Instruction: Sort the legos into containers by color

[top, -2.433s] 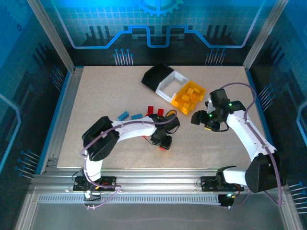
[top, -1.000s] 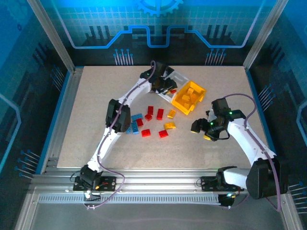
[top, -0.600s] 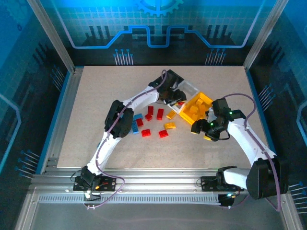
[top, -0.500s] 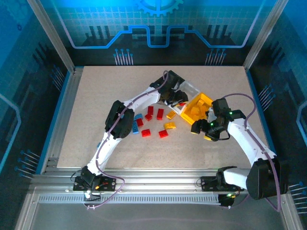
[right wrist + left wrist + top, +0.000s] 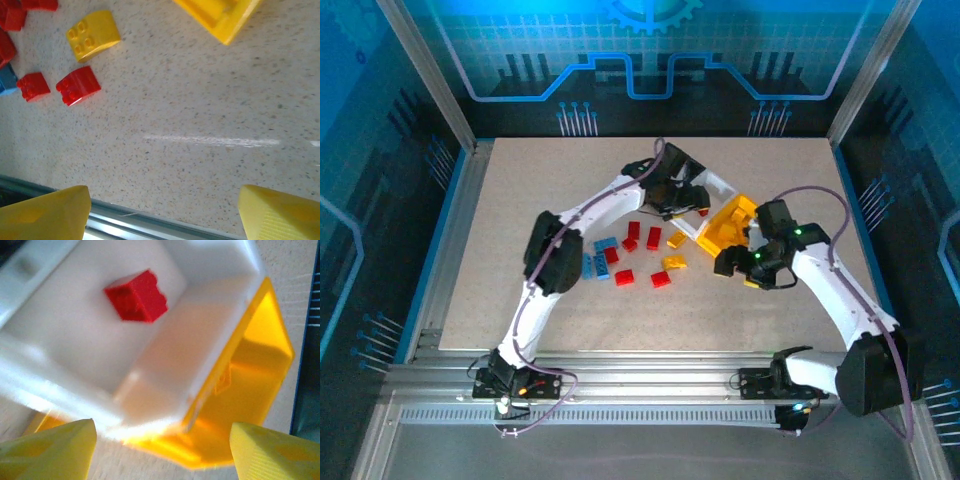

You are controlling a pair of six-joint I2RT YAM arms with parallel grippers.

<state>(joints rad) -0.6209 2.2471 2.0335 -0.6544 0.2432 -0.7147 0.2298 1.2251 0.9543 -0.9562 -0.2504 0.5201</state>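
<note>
Bins (image 5: pixel 720 186): joined in a row at the far middle of the tabletop (image 5: pixel 520 200), long axis slanting from far left to near right.
Black bin (image 5: pixel 686 162): at the far-left end of the row, mostly covered by the left arm.
White bin (image 5: pixel 75 340): middle of the row, directly under the left wrist camera.
Yellow bin (image 5: pixel 260 365): near-right end, pointing toward the right arm, with one corner at the top of the right wrist view.
Red brick (image 5: pixel 136 296): lying alone on the white bin's floor, too blurred to tell which way the studs face.
Loose bricks (image 5: pixel 653 237): red, blue and yellow, scattered on the tabletop just left of the yellow bin, pointing every which way.
Yellow brick (image 5: pixel 93 35): studs up, long axis slanted, close to two red ones.
Left tool (image 5: pixel 160 450): above the white bin, fingers (image 5: pixel 50 450) wide apart, nothing between them.
Right tool (image 5: pixel 165 215): well above bare tabletop beside the yellow bin, spread wide and empty.
Rail (image 5: pixel 150 225): along the bottom of the right wrist view, between the fingers.
</note>
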